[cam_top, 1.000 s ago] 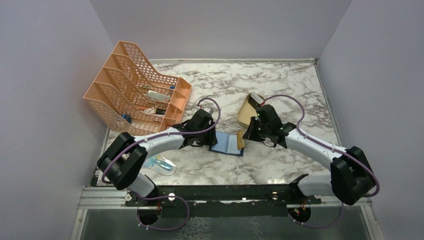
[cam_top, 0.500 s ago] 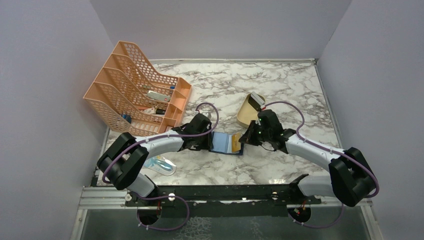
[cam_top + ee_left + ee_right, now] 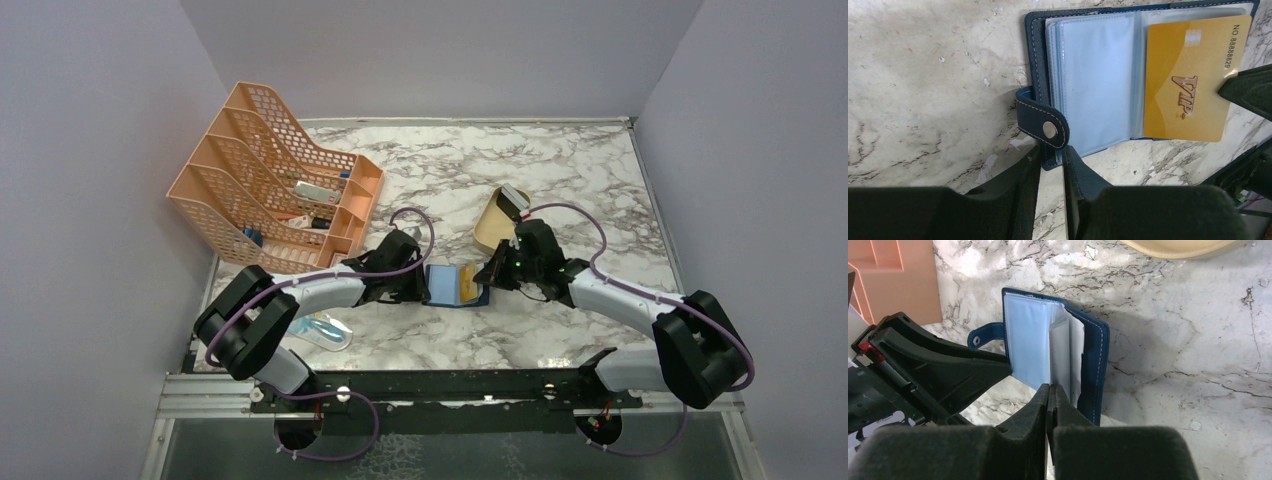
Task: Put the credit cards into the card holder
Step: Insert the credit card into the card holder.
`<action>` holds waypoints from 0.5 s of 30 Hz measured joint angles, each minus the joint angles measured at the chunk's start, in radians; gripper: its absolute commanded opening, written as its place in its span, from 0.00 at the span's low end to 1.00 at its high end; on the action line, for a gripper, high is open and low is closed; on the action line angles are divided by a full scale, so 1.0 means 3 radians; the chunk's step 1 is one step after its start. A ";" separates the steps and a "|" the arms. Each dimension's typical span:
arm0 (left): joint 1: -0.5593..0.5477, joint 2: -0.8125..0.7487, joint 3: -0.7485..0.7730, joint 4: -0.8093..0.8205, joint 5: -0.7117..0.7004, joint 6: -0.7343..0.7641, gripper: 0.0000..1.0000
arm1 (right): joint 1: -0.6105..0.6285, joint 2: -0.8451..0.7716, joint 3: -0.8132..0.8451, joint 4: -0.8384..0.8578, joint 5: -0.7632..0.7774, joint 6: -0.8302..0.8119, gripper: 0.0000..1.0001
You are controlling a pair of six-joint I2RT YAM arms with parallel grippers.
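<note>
First card at the wallet, none seated yet
Left gripper (image 3: 1052, 156) pinches the near edge of the wallet (image 3: 1098, 85); right gripper (image 3: 1049, 390), pressed together on the gold card (image 3: 1188, 85), holds it half over a sleeve; a grey card (image 3: 515, 197) waits on the tray (image 3: 482, 236) beyond

The only lettering I can read is on the gold card (image 3: 1188, 85), which lies across the open card holder (image 3: 1040, 120). A slanted "VIP" in reddish-gold letters sits at the card's middle. "NO.8888829" runs in small dark print along one long edge.
</note>
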 measured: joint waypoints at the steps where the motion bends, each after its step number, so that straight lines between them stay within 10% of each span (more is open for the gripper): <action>1: 0.0000 -0.0001 -0.0004 0.0006 0.0005 -0.0006 0.25 | 0.0000 0.0013 -0.0008 0.0019 -0.0001 0.0006 0.01; 15: 0.0000 -0.0018 -0.0033 0.0031 0.0047 -0.0031 0.26 | 0.0000 0.0173 -0.0118 0.0281 -0.0033 0.0039 0.01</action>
